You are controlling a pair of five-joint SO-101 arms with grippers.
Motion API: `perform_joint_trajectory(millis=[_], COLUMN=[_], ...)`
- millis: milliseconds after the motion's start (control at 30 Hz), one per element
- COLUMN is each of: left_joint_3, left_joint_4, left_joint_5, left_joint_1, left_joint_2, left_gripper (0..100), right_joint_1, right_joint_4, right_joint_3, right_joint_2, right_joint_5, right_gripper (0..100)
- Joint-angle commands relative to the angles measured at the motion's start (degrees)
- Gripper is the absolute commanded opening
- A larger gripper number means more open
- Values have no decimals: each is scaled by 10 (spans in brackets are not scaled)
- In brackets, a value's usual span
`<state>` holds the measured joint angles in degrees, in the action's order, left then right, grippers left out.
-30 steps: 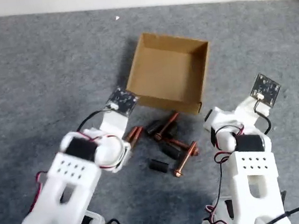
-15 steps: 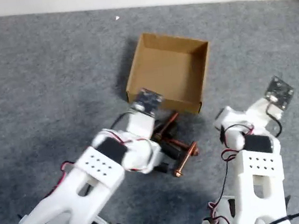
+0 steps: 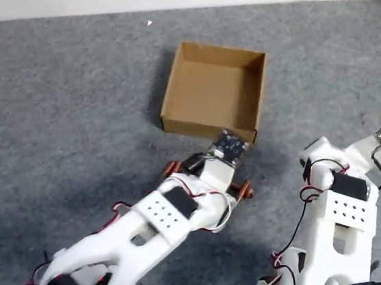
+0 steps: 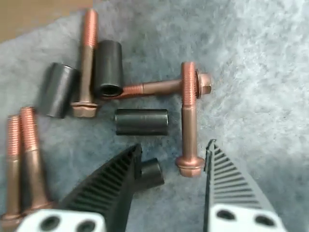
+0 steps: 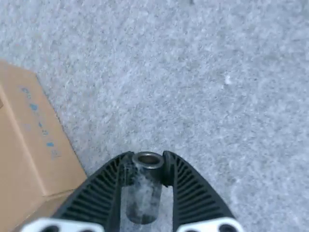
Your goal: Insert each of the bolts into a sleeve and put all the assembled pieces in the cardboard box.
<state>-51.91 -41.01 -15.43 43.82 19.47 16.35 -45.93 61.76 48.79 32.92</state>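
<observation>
Where the high view looks down on the grey desk [image 3: 47, 97], the cardboard box [image 3: 202, 126] sits open-topped near the middle. The left arm [image 3: 161, 218] lies over the heap of parts just in front of the box's near wall (a copper bolt end [image 3: 173, 167] shows at one side of its wrist and a bolt head [image 3: 245, 191] at the other). The right arm [image 3: 342, 201] stands well apart from the heap, toward the right edge.

From the left wrist, the left tool [image 4: 174, 145] is released, fingers spread, with the flanged head of the nearest bolt [image 4: 189, 121] lying between them. Just beside that bolt a dark sleeve [image 4: 141, 122] rests on its side, and a second sleeve [image 4: 153, 172] is partly hidden by one finger. Farther off, two more sleeves [image 4: 107, 67] flank a long bolt [image 4: 87, 63], a crossing bolt [image 4: 154, 88] touches the nearest one, and a pair of bolts [image 4: 23, 154] lies side by side.

From the right wrist, the right tool [image 5: 147, 164] is clenched on the held sleeve [image 5: 141, 198], whose open bore faces the fingertips. The box's outer wall is near, with bare desk beyond.
</observation>
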Motion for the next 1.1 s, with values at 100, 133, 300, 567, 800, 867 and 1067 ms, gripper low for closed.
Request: perform_joint_trajectory(millis=[100, 133, 300, 567, 800, 867, 1067], left_joint_3=[29, 29, 87, 111, 109, 109, 108], left_joint_4=[83, 91, 63, 43, -22, -55, -100], left_joint_5=[-1, -1, -3, 0, -4, -4, -8], left_joint_1=[25, 31, 36, 36, 35, 26, -68], left_joint_2=[-88, -103, -160, -171, -43, 2, 121], left_gripper=[224, 224, 201, 11, 6, 6, 6], right_joint_1=[3, 3, 2, 2, 2, 1, -18], right_joint_4=[15, 15, 15, 15, 15, 15, 15], right_joint_3=[-11, -11, -11, -11, -11, -11, -9], right_joint_2=[22, 22, 22, 22, 22, 22, 22], right_joint_5=[7, 7, 7, 7, 7, 7, 7], right_gripper=[3, 3, 3, 3, 3, 3, 3])
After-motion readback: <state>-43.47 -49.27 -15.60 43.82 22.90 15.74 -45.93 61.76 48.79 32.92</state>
